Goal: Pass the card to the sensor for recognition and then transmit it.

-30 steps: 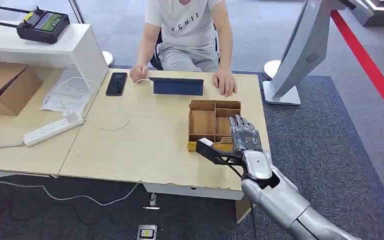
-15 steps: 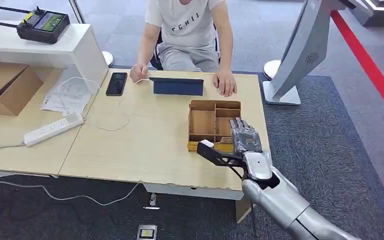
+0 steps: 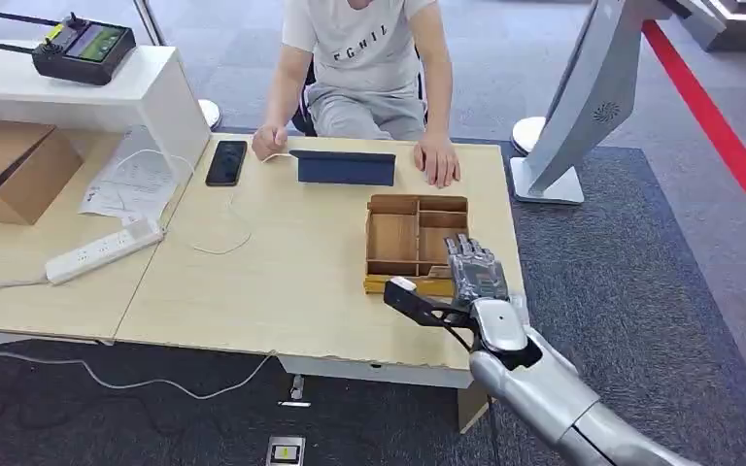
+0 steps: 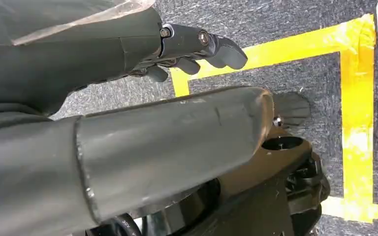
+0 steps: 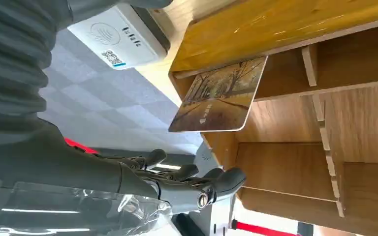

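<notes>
Over near edge of wooden tray (image 3: 418,206): right hand (image 3: 473,272) drawn slightly nearer than before, fingers spread, grasping nothing. Card (image 5: 219,96) still leaning in tray; pickup pending.

Card (image 5: 216,96) (autumn-tree print) leaning tilted in wooden organizer (image 5: 295,147); white sensor (image 5: 120,34) beside it.

You're looking past the left hand (image 4: 128,113) at the floor | thick grey thumb crosses the view, dark fingers (image 4: 202,44) curled loosely beyond it, nothing in them | grey carpet (image 4: 285,78) below, yellow tape (image 4: 357,113) marking a squared corner on it
</notes>
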